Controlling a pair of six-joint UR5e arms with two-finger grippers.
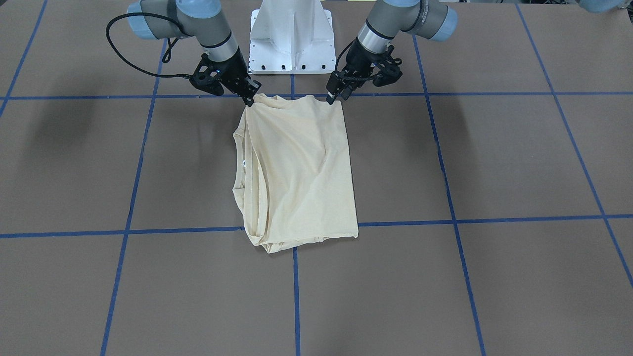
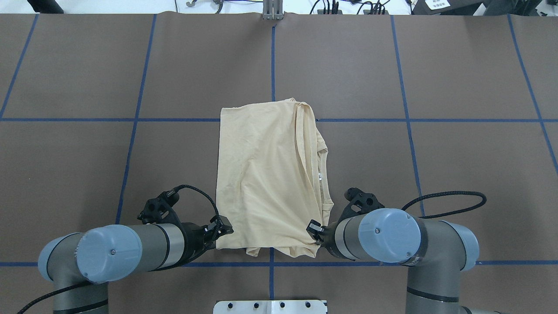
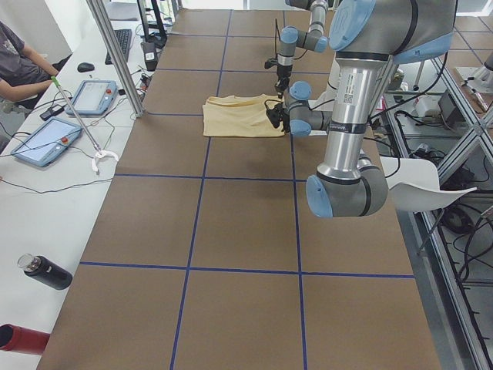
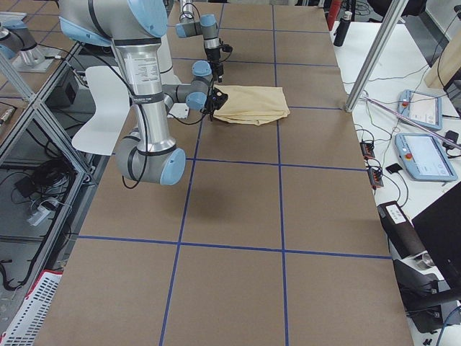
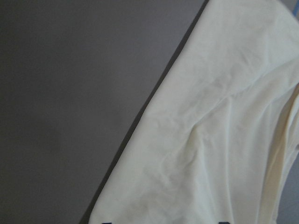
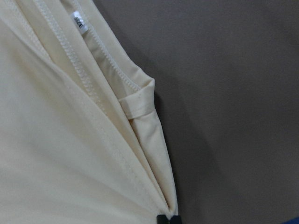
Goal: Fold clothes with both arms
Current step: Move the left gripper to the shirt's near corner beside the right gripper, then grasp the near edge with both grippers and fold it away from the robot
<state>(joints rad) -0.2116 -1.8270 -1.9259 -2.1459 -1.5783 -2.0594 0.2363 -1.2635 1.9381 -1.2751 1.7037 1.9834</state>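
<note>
Lying flat on the table [image 1: 494, 163] as a rough rectangle: shirt [image 1: 296, 168], folded, wrinkled, plain cream side up. Sits astride the middle tape line [image 1: 295, 296], one short edge just in front of the base [image 1: 291, 39], the far short edge fairly flat just past another line. Shows stacked hems and the neckline along the long edge on the robot's right, with the label [image 2: 319, 176] there facing up.

Meets the shirt's near right corner with the right gripper [image 1: 249, 101]: fingers closed together on the cloth, the layered folds drawn to a point at the dark tip in the right wrist view.

Sets the left gripper [image 1: 332, 99] at the near left corner. Gives only a sliver of its fingertips [image 5: 224, 222] at the bottom edge of the left wrist view, spread apart with cloth between them, so parted rather than pinching, as far as can be told.

Angles both arms in low from either side of the base, wrists tilted toward the shirt. Offers the side views too small to judge either grip.

Takes in, beside the table in the left side view, a person [image 3: 19, 62] seated at a white desk with two tablets [image 3: 92, 96].
</note>
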